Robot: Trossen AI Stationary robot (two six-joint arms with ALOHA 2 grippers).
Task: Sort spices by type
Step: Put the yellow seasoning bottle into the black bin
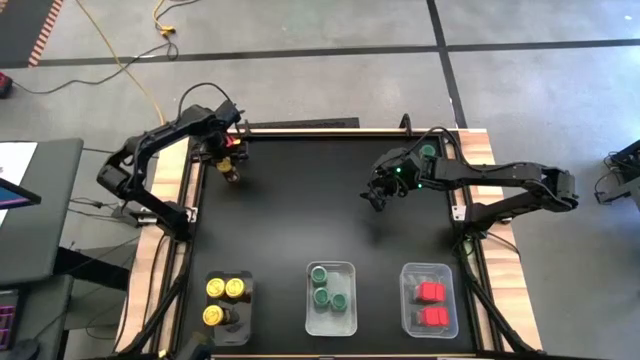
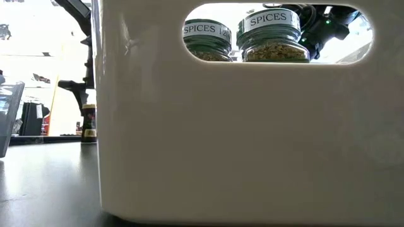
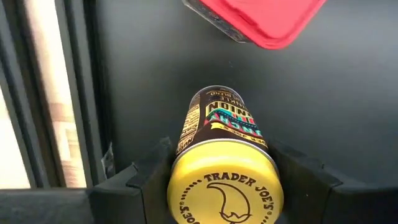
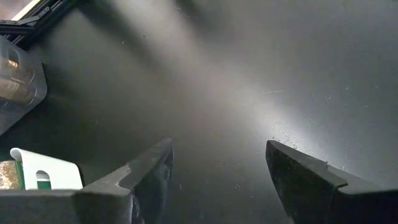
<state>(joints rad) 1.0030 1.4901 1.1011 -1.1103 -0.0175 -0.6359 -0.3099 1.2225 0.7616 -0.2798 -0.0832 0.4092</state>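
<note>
Yellow-lidded jar sits gripped between left fingers.

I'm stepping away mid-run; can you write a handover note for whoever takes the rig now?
Left gripper: shut on a yellow-lidded jar at the table's far left, with a red-lidded jar beside it.
Right gripper: open, empty, over mid-table.
Done: three yellow jars in the left tray, three green jars in the middle tray, red jars in the right tray.
Left: tray those two far-left jars and the green-lidded jar at the far right.
</note>
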